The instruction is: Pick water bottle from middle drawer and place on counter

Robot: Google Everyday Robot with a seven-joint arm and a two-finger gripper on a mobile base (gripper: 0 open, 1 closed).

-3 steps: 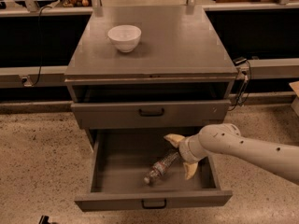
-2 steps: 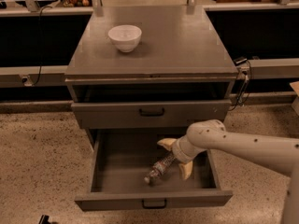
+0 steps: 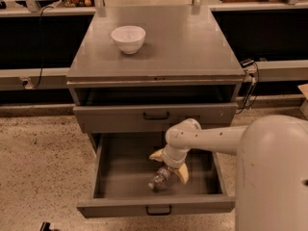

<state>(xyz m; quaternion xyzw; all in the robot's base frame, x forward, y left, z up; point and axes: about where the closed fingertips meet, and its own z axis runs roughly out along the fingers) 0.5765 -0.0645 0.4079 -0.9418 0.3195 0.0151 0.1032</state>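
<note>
Leftward and lower is where the arm has gone since a second ago. The gripper [image 3: 169,164], then beside the bottle near the drawer's right side, now sits right over it, and the arm's thick pale link fills the lower right corner of the view.

At the counter's [image 3: 187,42] back left, a white bowl [image 3: 128,37] stands upright, well in from the edges. Below the counter's front edge, the drawer with the taller front panel [image 3: 106,118] shows a dark gap above it.

The middle drawer [image 3: 110,208] is pulled out wide, with its black pull handle [image 3: 159,210] at the centre of the low front panel. The water bottle [image 3: 160,179] lies on its side in this drawer, about midway between the left and right walls and close to the front edge. It is set on a diagonal with its lower end toward the front; that end has the cap.

The gripper hangs above the bottle's upper part, and its yellowish fingers [image 3: 183,174] are spread wide — one toward the drawer's back left, the other toward the front right, with the bottle between them. Nothing is clamped, and the bottle rests on the drawer floor.

The arm [image 3: 211,137] reaches in from the right, over the drawer's right wall. A dark cable [image 3: 250,83] hangs at the cabinet's right side.
</note>
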